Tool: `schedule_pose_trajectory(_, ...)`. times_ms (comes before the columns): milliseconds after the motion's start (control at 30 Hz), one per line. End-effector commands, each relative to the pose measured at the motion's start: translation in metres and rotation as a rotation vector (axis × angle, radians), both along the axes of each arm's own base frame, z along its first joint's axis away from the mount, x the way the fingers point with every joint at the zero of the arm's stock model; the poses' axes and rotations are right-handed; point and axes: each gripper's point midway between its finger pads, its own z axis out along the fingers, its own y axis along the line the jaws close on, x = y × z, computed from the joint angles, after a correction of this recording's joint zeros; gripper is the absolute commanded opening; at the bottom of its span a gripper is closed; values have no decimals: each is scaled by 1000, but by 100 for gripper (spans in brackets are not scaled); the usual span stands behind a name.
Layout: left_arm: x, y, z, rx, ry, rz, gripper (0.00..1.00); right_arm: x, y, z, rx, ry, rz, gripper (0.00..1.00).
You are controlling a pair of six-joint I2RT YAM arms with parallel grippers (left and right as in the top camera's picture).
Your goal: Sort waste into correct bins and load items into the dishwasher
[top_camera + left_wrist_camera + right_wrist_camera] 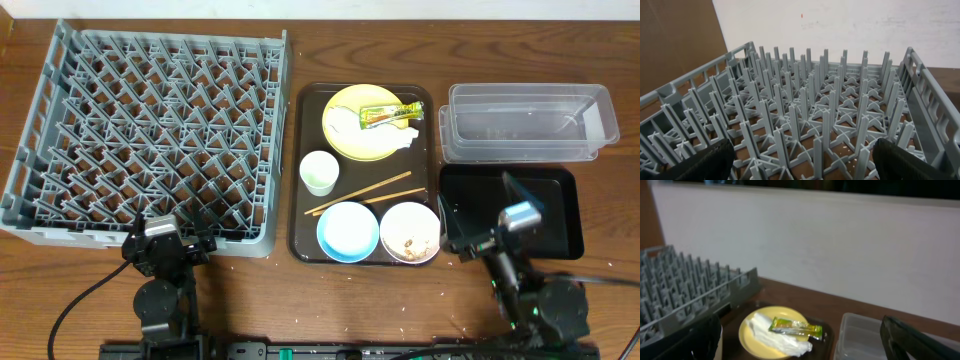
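Observation:
A yellow plate [368,122] on the dark-brown serving tray [300,170] holds a yellow-green snack wrapper [392,113] and a white napkin [408,135]; they also show in the right wrist view, the wrapper [795,327] lying on the napkin [775,339]. A white cup [319,172], wooden chopsticks [360,194], a light-blue bowl [348,231] and a white bowl [410,232] holding crumbs [408,242] sit on the same tray. The grey dish rack [150,130] is at the left. My left gripper [168,232] is open and empty at the rack's near edge. My right gripper [505,215] is open and empty above the black tray [560,215].
The clear plastic tub [525,122] stands behind the black tray at the right and shows in the right wrist view [860,335]. A pale wall runs along the table's far side. Cables trail from both arm bases at the front edge.

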Motion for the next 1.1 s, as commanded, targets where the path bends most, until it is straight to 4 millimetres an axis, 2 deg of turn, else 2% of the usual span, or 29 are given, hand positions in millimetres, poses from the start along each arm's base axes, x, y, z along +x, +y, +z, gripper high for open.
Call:
schedule_pose_trajectory(0, 0, 2, -18, 3, 45, 6, 89, 11, 18, 27, -39, 11, 74, 99)
schedule_pose_trajectory(100, 0, 2, -18, 3, 45, 6, 89, 32, 31, 39, -60, 82, 105, 99)
schedule_pose_trajectory(233, 0, 2, -18, 3, 45, 6, 89, 64, 50, 46, -93, 215, 155, 99)
schedule_pose_trajectory(533, 0, 2, -18, 3, 45, 6, 89, 128, 99, 41, -139, 568, 317, 99)
schedule_pose_trajectory(633, 0, 2, -18, 3, 45, 6, 89, 151, 109, 35, -154, 681, 326, 99)
schedule_pose_trajectory(767, 0, 2, -18, 3, 45, 6, 89, 173, 116, 21, -177, 834, 324, 99)
schedule_pose_trajectory(900, 0, 2, -18, 3, 45, 6, 89, 185, 120, -2, -203, 1001, 319, 99)
schedule_pose_trajectory(1067, 0, 2, -18, 3, 45, 6, 89, 189, 126, -35, -252, 1146, 366, 99)
